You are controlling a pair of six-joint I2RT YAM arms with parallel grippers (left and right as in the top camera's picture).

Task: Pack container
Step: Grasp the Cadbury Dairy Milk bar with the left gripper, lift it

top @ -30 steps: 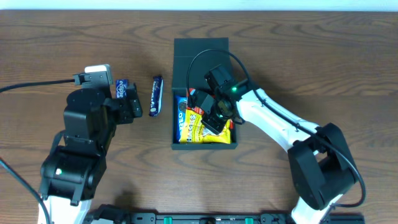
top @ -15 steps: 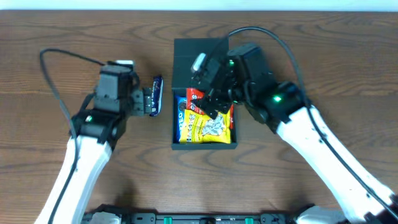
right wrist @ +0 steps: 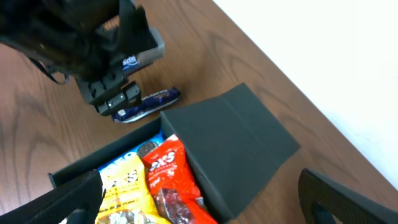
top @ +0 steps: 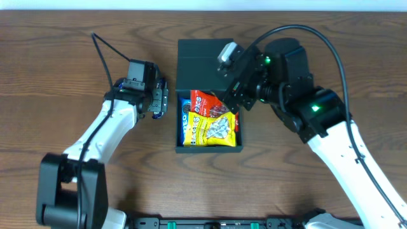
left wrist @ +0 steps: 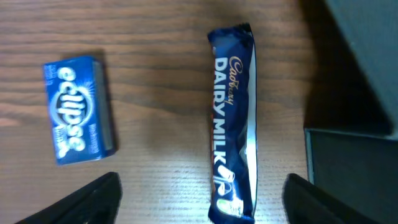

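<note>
Clearance is regained over the container (top: 202,57), mid-counter (top: 76,51), as the right gripper (top: 230,95) has been lifted out, jaws spread and empty. The left gripper (top: 159,102) has been brought over the slim, glossy chocolate bar (left wrist: 233,124), jaws parted astride it. Matte cardboard is set against crinkly foil packs (top: 213,130).

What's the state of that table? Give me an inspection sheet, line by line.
Surface: brown wood-grain table, no spills seen.
Job's things: dark container, flap lid open; inside, blue Oreo pack, yellow pack, red pack; Dairy Milk bar and Eclipse box on the table to its left, not yet packed.
Clutter: nothing seen.
Grippers: left gripper, fingers open, over the bar; right gripper open, empty, above the container.
Cables: black cables arc off both arms.
Surroundings: pale wall beyond the far edge.
</note>
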